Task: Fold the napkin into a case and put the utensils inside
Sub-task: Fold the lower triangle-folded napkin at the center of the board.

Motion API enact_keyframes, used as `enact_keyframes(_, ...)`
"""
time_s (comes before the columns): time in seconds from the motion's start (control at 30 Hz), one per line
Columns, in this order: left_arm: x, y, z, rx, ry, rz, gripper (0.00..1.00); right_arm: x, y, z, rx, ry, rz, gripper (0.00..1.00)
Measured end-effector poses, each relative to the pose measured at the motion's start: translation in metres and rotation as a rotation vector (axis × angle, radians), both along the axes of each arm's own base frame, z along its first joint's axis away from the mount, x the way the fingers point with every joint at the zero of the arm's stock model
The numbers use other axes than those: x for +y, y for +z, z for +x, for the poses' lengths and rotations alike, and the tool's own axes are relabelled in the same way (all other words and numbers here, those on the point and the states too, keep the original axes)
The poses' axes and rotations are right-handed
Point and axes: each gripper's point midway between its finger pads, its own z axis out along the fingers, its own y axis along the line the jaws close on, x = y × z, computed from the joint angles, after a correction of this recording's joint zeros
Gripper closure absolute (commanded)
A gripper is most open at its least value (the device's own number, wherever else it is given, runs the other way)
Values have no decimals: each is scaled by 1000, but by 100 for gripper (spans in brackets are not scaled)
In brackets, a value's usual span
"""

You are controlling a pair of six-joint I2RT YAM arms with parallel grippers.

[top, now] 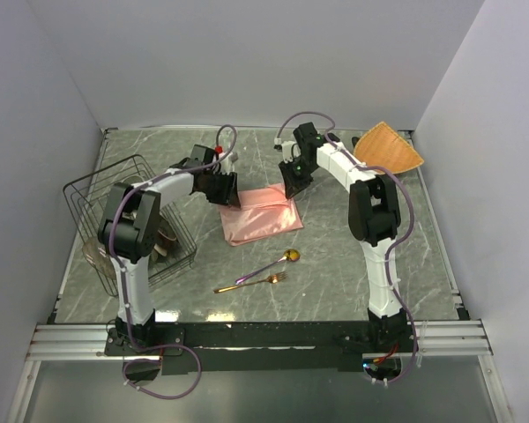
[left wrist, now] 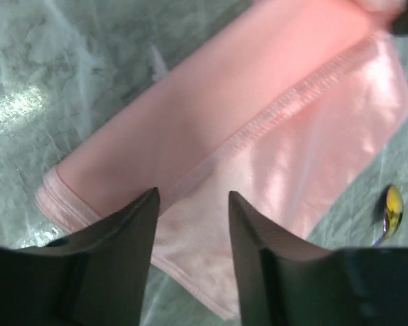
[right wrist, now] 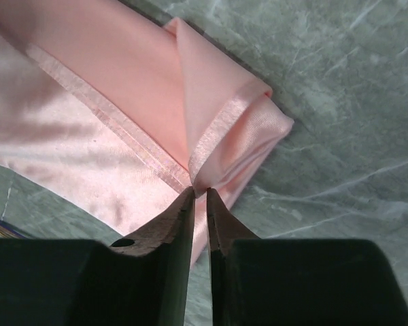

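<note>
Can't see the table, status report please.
Left jaws open over napkin, right jaws pinching its folded corner. Napkin part-folded. Spoon, fork lying clear, nothing blocking.

The top camera sits above and behind my bases, looking down over the whole table (top: 326, 282). My wrist cameras look down past the left fingers (left wrist: 132, 258) and right fingers (right wrist: 166, 265), close on the napkin (top: 260, 216) from opposite ends; all three views share that cloth.

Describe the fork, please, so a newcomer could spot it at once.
On the marble table, just toward its near edge from the pink napkin, a slim gold pair lies. The fork is the nearer piece, ending in tines, unlike the round-bowled spoon.
</note>
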Motion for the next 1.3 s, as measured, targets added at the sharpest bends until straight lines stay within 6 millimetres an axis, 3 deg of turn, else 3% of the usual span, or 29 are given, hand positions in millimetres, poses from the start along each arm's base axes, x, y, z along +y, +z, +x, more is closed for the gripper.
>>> enact_keyframes(0.17,-5,29,-4,-169,-109,6,41,-3,-3,1,-5,-1,-15,91)
enact_keyframes(0.33,-28,50,-2,-392,-301,66,41,-3,-4,1,-5,0,-19,91)
enact_keyframes(0.5,-43,32,-17,-527,-506,173,42,-3,-4,1,-5,0,-18,92)
enact_keyframes(0.63,-41,14,-27,-582,-628,249,45,-2,-3,1,-3,1,-13,97)
enact_keyframes(0.83,-39,12,-13,-666,-686,314,48,-2,-3,1,-1,1,-10,100)
enact_keyframes(1.1,-36,-9,-9,-668,-738,366,57,-2,-8,0,9,3,-12,100)
enact_keyframes(1.3,-38,-7,1,-691,-729,393,59,-1,-8,0,10,3,-12,100)
